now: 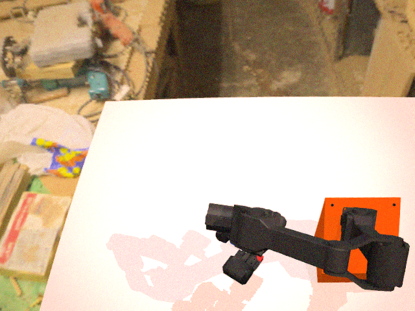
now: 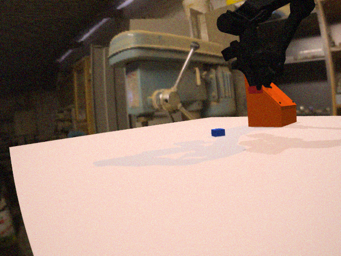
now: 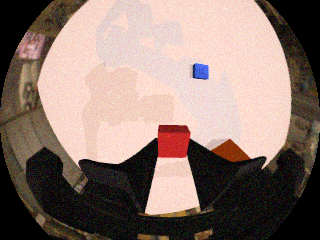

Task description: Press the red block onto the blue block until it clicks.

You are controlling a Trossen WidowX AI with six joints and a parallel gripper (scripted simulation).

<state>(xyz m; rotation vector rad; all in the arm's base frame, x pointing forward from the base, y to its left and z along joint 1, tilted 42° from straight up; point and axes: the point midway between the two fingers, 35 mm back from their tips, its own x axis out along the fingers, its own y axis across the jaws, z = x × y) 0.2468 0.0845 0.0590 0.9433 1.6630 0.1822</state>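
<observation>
The gripper has its jaws clenched on the red block, holding it above the white tabletop. The blue block rests on the tabletop, apart from the red one.

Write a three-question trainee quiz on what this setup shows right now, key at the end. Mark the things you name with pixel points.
1. True or false: the blue block (image 2: 217, 132) (image 3: 201, 71) rests on the white table top (image 1: 234, 144) (image 2: 154, 198) (image 3: 260, 65).
2. Which block is between the fingers of the pincer (image 3: 173, 145)?
A) the blue one
B) the red one
C) neither
3. Fill in the missing word: the angled box near the arm's foot is coloured ____.

Key: 1 true; 2 B; 3 orange
</observation>
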